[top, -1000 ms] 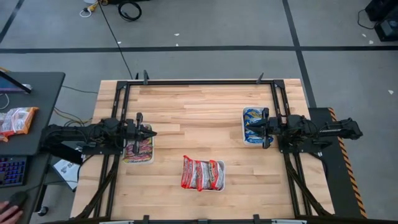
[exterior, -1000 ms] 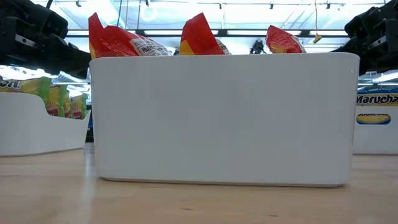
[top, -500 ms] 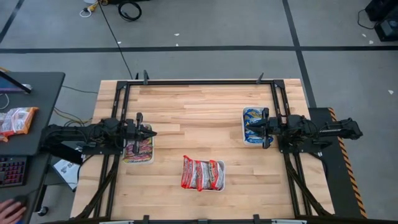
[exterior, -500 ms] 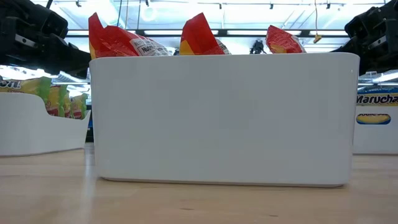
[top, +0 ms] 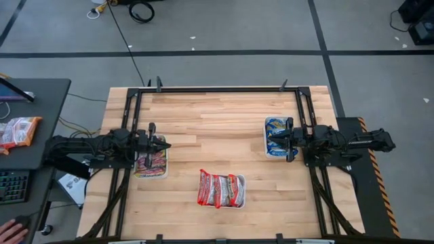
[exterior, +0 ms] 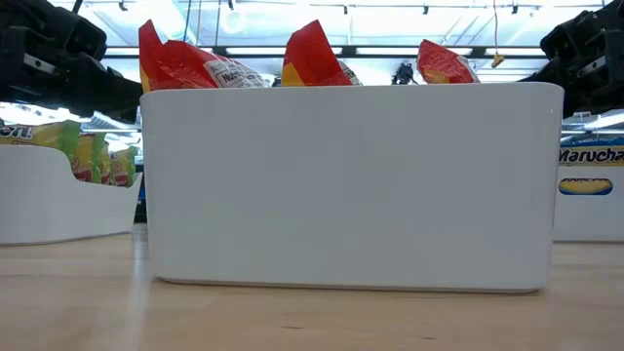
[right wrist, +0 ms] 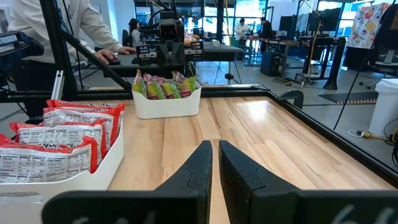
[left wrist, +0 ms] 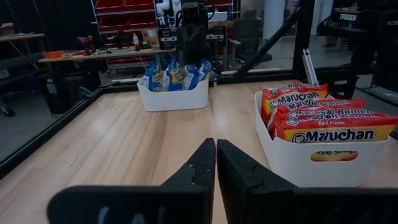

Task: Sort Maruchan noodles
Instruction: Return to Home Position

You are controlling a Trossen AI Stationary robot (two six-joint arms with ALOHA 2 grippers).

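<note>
Nothing is moving since earlier: left gripper [left wrist: 216, 146] and right gripper [right wrist: 215, 146] are idling pinched empty, noodles [left wrist: 329, 134] sitting sorted in bins [exterior: 351, 185]; looks done.

Red noodle packets [top: 221, 189] upright, packed together at centre, green-yellow packets [right wrist: 164, 87] left, blue packets [top: 274, 127] right

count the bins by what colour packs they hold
red packs, middle bin: 1
blue packs, right bin: 1
green packs, left bin: 1
total: 3 bins
</note>
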